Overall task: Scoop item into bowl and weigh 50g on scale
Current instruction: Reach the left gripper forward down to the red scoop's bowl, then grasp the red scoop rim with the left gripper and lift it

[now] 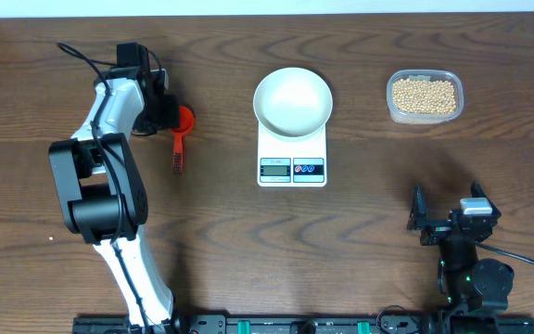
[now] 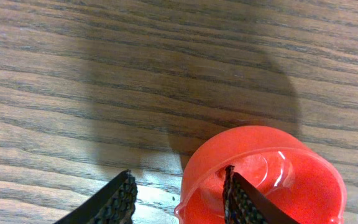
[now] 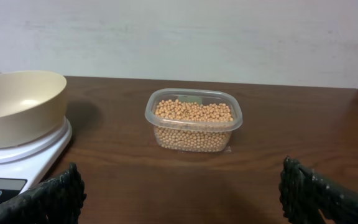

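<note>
The cream-white bowl [image 1: 292, 100] stands empty on the white scale [image 1: 292, 160]; both also show in the right wrist view, bowl [image 3: 17, 106] on scale [image 3: 23, 163]. The tan beans [image 1: 424, 96] fill a clear tub at the back right, also seen in the right wrist view [image 3: 193, 112]. A red scoop [image 1: 184, 120] lies on the table at the left, its handle pointing toward the front. My left gripper [image 1: 169, 113] is closing, its fingers [image 2: 179, 196] straddling the rim of the scoop's cup [image 2: 291, 174], one finger inside. My right gripper [image 1: 445, 209] is open and empty [image 3: 182, 193] near the front right.
The clear plastic tub [image 1: 392, 104] holding the beans stands right of the scale. The wooden table [image 1: 360, 232] meets a white wall at the back. The left arm [image 1: 100, 176] stretches along the table's left side.
</note>
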Tool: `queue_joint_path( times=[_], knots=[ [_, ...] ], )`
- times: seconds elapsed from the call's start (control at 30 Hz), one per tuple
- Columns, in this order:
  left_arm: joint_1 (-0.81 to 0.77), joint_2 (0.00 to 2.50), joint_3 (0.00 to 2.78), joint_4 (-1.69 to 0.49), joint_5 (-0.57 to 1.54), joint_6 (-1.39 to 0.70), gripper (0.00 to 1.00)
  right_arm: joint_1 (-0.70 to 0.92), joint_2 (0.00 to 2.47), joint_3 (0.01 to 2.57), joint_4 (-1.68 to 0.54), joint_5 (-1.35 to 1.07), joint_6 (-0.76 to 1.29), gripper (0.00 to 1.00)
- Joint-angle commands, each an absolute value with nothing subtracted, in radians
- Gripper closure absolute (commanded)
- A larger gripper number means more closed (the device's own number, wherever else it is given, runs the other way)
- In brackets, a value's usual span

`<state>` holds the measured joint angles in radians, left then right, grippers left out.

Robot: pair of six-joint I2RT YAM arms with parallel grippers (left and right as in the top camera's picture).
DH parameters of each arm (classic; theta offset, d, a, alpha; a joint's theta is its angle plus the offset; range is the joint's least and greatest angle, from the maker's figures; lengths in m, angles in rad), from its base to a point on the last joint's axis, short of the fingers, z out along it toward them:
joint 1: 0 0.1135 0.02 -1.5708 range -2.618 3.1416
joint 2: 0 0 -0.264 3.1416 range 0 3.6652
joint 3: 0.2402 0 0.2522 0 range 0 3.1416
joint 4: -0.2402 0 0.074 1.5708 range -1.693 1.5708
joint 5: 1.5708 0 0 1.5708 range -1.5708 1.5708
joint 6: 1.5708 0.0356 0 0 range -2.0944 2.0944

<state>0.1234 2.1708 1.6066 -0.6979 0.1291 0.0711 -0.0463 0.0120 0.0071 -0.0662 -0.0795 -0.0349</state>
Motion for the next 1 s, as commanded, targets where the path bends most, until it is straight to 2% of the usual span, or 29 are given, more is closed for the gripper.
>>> queue_joint_path(
  times=[0.0, 0.1, 0.2, 0.27, 0.33, 0.43, 0.47, 0.7, 0.97],
  knots=[
    [0.125, 2.184, 1.62, -0.69, 0.131, 0.022, 0.55, -0.04, 0.005, 0.006, -0.07, -0.089, -0.046, 0.01],
    [0.125, 2.184, 1.604, -0.669, 0.131, -0.002, 0.58, -0.04, 0.005, 0.006, -0.07, -0.089, -0.046, 0.01],
    [0.125, 2.184, 1.592, -0.664, 0.131, -0.002, 0.68, -0.04, 0.005, 0.006, -0.07, -0.089, -0.046, 0.01],
    [0.125, 2.183, 1.592, -0.662, 0.131, -0.003, 0.71, -0.04, 0.005, 0.006, -0.07, -0.089, -0.046, 0.01],
    [0.125, 2.183, 1.592, -0.66, 0.131, -0.019, 0.76, -0.04, 0.005, 0.006, -0.07, -0.089, -0.046, 0.01],
    [0.125, 2.183, 1.592, -0.661, 0.131, -0.033, 0.91, -0.04, 0.005, 0.006, -0.07, -0.089, -0.046, 0.01],
    [0.125, 2.183, 1.592, -0.662, 0.131, -0.037, 0.92, -0.04, 0.005, 0.006, -0.07, -0.089, -0.046, 0.01],
    [0.125, 2.13, 1.603, -0.672, 0.131, -0.163, 0.93, -0.04, 0.005, 0.006, -0.07, -0.089, -0.046, 0.01],
    [0.125, 1.849, 1.603, -0.816, 0.142, -0.369, 0.93, -0.04, 0.005, 0.006, -0.07, -0.089, -0.046, 0.01]
  ],
)
